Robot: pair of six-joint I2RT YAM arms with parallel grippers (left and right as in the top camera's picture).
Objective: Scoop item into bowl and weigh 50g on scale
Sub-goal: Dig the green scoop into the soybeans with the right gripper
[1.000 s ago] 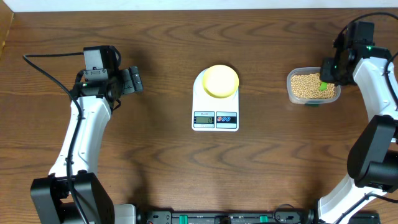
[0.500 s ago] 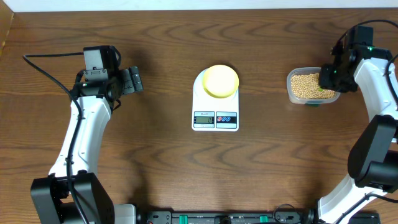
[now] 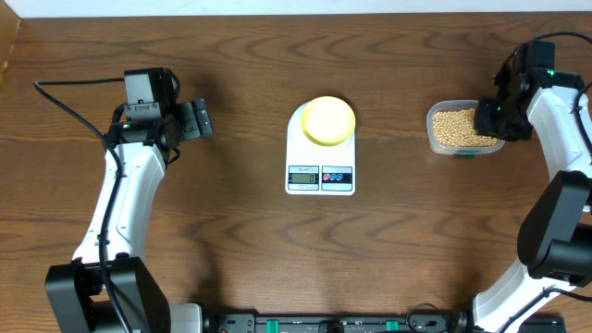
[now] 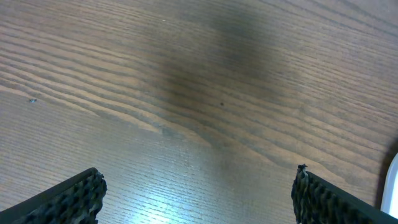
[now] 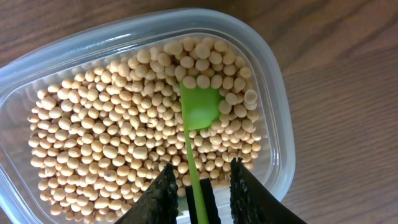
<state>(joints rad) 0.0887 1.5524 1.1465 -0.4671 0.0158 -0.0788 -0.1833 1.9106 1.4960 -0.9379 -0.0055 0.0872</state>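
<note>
The beans (image 3: 451, 128) fill a clear plastic container (image 3: 431, 131) on the right side of the desk (image 3: 240, 231), well apart from the scale (image 3: 298, 141), which sits at the middle of the desk with its display and buttons toward the robot. The pale yellow bowl (image 3: 327, 120) stands on the scale's round platform and looks empty from overhead. The right hand (image 3: 488, 118) hangs over the container's right end. In the right wrist view, that hand (image 5: 202, 169) has its two dark fingers (image 5: 165, 186) partly spread, one on each side of the thin handle of a green scoop (image 5: 200, 107). A narrow gap shows between the handle and each finger, so the hand straddles the handle and does not visibly pinch it. The scoop's flat green blade lies on top of the beans (image 5: 112, 137) a little right of the container's (image 5: 273, 112) middle, with beans heaped around its edges and none seen on it. The left hand (image 3: 196, 118) is far off on the left side of the desk, pointing toward the scale. In the left wrist view its fingers (image 4: 74, 196) are spread wide at the two lower corners, with only bare wood grain between them, and the hand (image 4: 198, 182) holds nothing.
</note>
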